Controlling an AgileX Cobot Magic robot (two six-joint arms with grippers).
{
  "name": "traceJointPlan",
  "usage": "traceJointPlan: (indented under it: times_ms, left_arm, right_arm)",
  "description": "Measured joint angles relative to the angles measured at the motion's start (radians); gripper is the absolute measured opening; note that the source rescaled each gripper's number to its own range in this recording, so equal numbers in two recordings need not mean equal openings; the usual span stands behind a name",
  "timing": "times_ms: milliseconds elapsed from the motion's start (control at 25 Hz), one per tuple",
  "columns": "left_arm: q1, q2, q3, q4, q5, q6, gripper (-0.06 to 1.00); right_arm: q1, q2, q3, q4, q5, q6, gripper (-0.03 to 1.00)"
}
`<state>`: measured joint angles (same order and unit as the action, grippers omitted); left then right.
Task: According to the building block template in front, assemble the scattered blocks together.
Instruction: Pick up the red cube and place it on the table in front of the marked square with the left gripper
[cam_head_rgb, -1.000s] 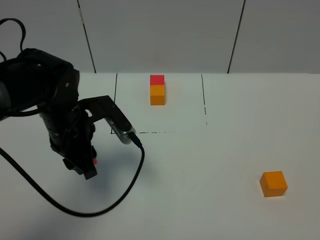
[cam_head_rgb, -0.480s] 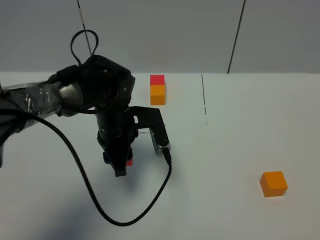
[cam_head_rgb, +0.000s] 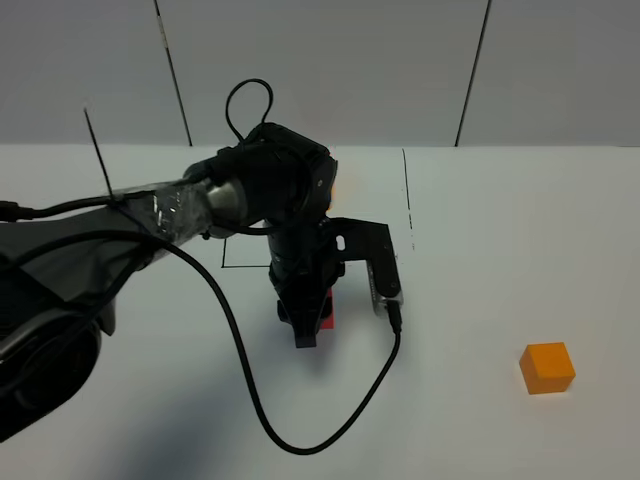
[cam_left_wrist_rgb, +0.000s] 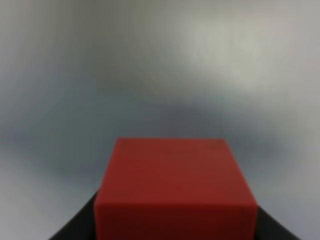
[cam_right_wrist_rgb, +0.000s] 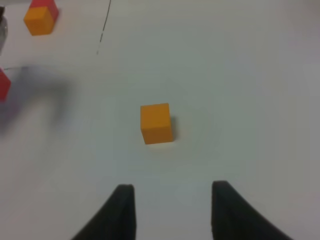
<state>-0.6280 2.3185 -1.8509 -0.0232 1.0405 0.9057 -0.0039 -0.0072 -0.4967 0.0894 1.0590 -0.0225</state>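
Note:
My left gripper (cam_head_rgb: 308, 335) is shut on the red cube (cam_head_rgb: 326, 318), held just above the table near the middle. That red cube (cam_left_wrist_rgb: 175, 190) fills the lower part of the left wrist view. The orange cube (cam_head_rgb: 547, 367) lies alone at the front right. My right gripper (cam_right_wrist_rgb: 172, 187) is open with nothing between its fingers, a short way back from the orange cube (cam_right_wrist_rgb: 156, 123). The right wrist view also shows the template (cam_right_wrist_rgb: 41, 17), red joined to orange, at the far side. In the high view my left arm hides the template.
Thin black lines (cam_head_rgb: 408, 200) mark a rectangle on the white table (cam_head_rgb: 500, 250). A black cable (cam_head_rgb: 250, 400) loops from my left arm over the table's front. A grey panelled wall (cam_head_rgb: 400, 70) closes off the back.
My left arm has swung from the left side to the middle, carrying the red cube, and now covers the template in the high view. The orange cube has not moved.

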Motion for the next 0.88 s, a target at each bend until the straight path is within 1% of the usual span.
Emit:
traceJointPlan:
  times_ms: [160, 360, 880]
  left_arm:
    - [-0.028, 0.066, -0.060, 0.006, 0.002, 0.000, 0.00]
    - [-0.050, 0.111, -0.074, 0.010, 0.000, 0.002, 0.00]
    - [-0.052, 0.116, -0.078, 0.012, 0.002, 0.003, 0.00]
  right_arm:
    - [0.000, 0.000, 0.000, 0.001, 0.000, 0.000, 0.00]
    - [0.000, 0.000, 0.000, 0.001, 0.000, 0.000, 0.00]
    - [0.000, 0.000, 0.000, 0.003, 0.000, 0.000, 0.00]
